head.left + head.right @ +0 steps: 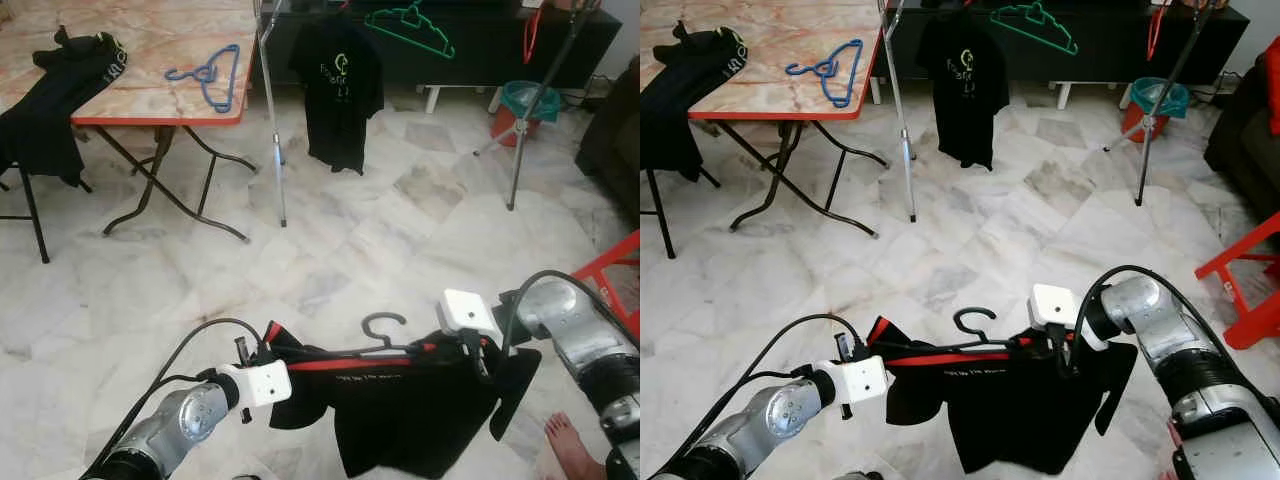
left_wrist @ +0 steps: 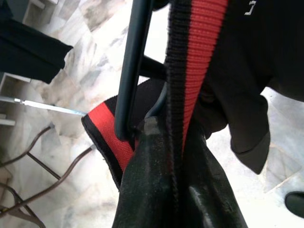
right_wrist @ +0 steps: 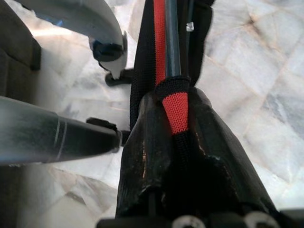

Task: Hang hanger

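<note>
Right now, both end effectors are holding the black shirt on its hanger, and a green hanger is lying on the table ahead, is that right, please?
Not quite: the hanger on the table is blue, as the left eye view shows; the green hanger hangs further back. Both the left end effector and the right end effector do hold the black shirt.

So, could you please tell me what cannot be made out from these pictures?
- Clothes rack: its top rail is cut off by the upper edge of the eye views.
- Black hanger: its arms are partly covered by the black shirt; the hook and parts of the arms show.
- Print on the hung shirt: too small to read.
- Person's foot: the rest is cut off by the lower edge.
</note>
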### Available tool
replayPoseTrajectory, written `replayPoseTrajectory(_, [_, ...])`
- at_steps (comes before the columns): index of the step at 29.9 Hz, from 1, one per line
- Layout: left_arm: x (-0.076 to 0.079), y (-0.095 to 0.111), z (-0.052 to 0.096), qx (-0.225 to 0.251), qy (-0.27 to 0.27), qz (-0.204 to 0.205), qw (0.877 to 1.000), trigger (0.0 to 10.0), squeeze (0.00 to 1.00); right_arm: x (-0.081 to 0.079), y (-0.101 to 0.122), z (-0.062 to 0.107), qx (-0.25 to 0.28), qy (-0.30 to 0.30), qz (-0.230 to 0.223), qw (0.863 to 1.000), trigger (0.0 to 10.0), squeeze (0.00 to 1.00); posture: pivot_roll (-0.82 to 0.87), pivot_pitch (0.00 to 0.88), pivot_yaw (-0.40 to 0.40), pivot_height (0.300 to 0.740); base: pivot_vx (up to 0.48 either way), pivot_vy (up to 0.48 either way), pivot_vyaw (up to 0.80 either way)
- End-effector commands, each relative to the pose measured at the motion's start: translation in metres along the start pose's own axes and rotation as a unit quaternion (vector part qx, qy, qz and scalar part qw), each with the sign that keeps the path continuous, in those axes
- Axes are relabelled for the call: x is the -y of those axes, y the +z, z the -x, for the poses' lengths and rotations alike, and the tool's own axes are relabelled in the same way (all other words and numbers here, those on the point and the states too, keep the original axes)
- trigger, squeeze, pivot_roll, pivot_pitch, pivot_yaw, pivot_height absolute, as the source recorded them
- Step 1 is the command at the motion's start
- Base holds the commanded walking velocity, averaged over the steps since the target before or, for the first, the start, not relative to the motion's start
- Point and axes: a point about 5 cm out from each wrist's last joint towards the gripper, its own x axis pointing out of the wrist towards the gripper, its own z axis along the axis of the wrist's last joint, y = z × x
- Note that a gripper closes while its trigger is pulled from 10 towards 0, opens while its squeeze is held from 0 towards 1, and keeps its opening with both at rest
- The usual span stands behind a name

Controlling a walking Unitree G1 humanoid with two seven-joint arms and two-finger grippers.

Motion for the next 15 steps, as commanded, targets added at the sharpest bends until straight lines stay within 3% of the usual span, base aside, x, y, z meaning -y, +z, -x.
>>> replayPoseTrajectory(1, [-0.002, -0.055, 0.03, -0.128, 0.003, 0.007, 0.992, 10.0, 0.0, -0.008, -0.025, 0.03, -0.079, -0.005, -0.031, 0.996, 0.0, 0.0, 0.03, 0.12, -0.047, 0.74, 0.0, 0.0, 0.0])
replayPoseTrajectory(9, [0.0, -0.06, 0.032, -0.139, 0.001, 0.004, 0.99, 10.0, 0.0, -0.003, -0.018, 0.049, -0.07, -0.044, -0.019, 0.996, 0.0, 0.0, 0.02, 0.122, -0.044, 0.74, 0.0, 0.0, 0.0])
replayPoseTrajectory(15, [-0.02, -0.069, 0.032, -0.18, 0.054, -0.018, 0.982, 10.0, 0.0, -0.013, -0.027, 0.055, -0.106, -0.041, -0.018, 0.993, 0.0, 0.0, 0.01, 0.124, -0.042, 0.74, 0.0, 0.0, 0.0])
